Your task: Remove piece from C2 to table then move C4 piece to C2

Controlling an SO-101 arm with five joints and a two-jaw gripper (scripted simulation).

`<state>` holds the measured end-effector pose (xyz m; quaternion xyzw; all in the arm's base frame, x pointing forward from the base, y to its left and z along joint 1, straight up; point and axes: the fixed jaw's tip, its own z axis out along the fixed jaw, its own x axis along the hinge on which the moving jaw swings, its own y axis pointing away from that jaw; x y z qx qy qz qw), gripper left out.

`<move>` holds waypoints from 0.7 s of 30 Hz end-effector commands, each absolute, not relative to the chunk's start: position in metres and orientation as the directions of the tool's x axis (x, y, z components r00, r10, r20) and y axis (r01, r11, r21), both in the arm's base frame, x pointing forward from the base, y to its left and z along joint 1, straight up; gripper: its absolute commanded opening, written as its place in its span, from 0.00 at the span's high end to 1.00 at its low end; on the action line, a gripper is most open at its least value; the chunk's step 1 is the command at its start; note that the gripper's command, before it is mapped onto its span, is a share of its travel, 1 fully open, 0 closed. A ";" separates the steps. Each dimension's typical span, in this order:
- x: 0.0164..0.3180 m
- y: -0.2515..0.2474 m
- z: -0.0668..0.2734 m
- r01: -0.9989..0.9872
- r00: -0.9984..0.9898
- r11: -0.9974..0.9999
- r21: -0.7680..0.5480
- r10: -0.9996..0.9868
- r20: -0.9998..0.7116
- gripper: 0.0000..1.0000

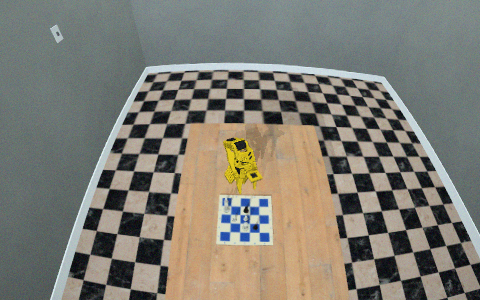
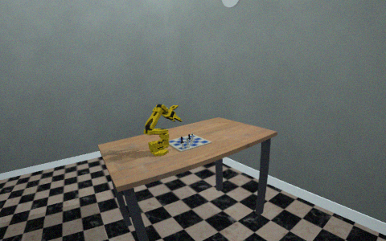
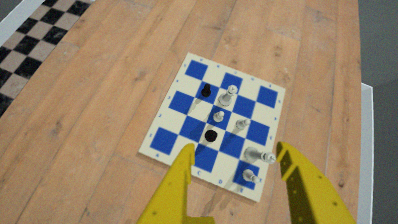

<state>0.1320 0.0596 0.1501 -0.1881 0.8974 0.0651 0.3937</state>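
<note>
A small blue-and-white chessboard (image 3: 163, 139) (image 1: 244, 243) (image 2: 203, 141) lies on the wooden table. In the wrist view it holds two black pieces, one (image 3: 205, 90) toward the far side and one (image 3: 210, 135) near the middle, and several white pieces, among them one (image 3: 226, 98) beside the far black piece and one (image 3: 258, 155) near my right finger. The edge letters are too small to read. My yellow gripper (image 3: 235, 150) (image 1: 241, 186) (image 2: 176, 117) is open and empty. It hangs in the air above the board's near edge and touches no piece.
The arm's base (image 1: 238, 155) (image 2: 158, 146) stands on the table just behind the board. The table's (image 1: 294, 260) (image 2: 228, 132) edges drop off to a checkered floor on both sides.
</note>
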 end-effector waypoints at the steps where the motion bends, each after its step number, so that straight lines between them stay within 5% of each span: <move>1: 0.134 0.066 0.153 -0.416 -0.676 0.909 -0.023 -0.326 -0.661 0.72; 21: 0.177 0.118 0.117 -0.551 -0.815 0.835 -0.007 -0.539 -0.213 0.97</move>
